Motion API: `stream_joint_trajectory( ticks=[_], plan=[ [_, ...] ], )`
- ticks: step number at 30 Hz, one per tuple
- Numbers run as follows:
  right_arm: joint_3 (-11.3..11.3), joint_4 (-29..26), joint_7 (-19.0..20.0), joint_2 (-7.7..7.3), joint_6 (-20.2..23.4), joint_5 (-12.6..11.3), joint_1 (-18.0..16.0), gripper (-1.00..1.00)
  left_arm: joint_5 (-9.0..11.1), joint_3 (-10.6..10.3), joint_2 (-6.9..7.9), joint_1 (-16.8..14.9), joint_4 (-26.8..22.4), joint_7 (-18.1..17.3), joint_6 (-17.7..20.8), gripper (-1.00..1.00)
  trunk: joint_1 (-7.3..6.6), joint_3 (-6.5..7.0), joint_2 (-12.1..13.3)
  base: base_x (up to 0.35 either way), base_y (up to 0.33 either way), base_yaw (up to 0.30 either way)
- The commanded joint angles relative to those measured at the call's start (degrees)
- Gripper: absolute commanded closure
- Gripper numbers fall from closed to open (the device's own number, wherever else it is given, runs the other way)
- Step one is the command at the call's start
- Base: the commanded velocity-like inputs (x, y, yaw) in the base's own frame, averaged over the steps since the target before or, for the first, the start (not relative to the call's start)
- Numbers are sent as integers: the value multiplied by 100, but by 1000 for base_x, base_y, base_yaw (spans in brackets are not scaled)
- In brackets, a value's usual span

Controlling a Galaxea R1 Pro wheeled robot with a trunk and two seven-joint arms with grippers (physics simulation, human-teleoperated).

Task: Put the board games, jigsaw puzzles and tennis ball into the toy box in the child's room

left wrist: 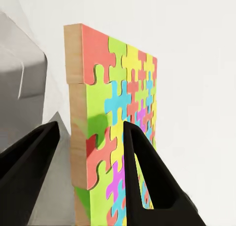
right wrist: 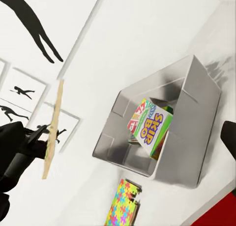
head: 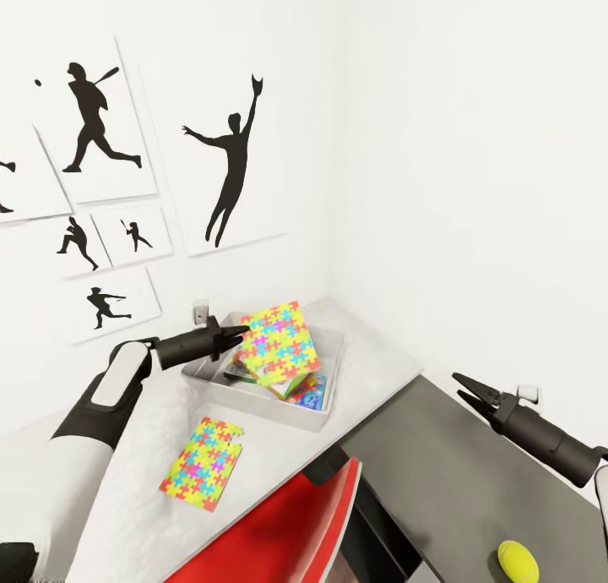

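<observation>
Jigsaw puzzle (head: 280, 340): flat, wood-edged, pinched by left gripper (head: 239, 334).

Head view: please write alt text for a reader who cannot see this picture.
The left gripper holds a jigsaw puzzle tilted over the grey toy box on the table. A second puzzle lies flat before the box; the right gripper hangs open, and a tennis ball sits lower right.

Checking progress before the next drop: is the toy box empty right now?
Not empty: the toy box already holds a Skip-Bo box.
</observation>
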Motion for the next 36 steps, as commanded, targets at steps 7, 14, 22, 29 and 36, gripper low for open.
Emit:
stream_joint_trajectory(
  ticks=[7,14,22,29,36],
  plan=[
    [-20,4,40,-1,24,53,-6,-100,1,73,-100,-27,14,1031,-812,100,3,-12,-12,0,0,0],
    [-20,4,40,-2,24,63,-6,-100,14,82,-113,-28,308,1456,-1171,100,3,-12,-12,0,0,0],
    [-20,4,43,0,24,64,-6,-100,-12,61,-433,-28,599,1503,-1552,100,3,-12,-12,0,0,0],
    [-136,4,49,6,24,60,-6,-100,-24,47,-534,-28,732,1510,-1784,100,3,-12,-12,0,0,0],
    [-168,7,49,12,24,71,-6,-100,-40,47,-568,-35,741,1537,-2062,100,3,-12,-12,0,0,0]
  ],
)
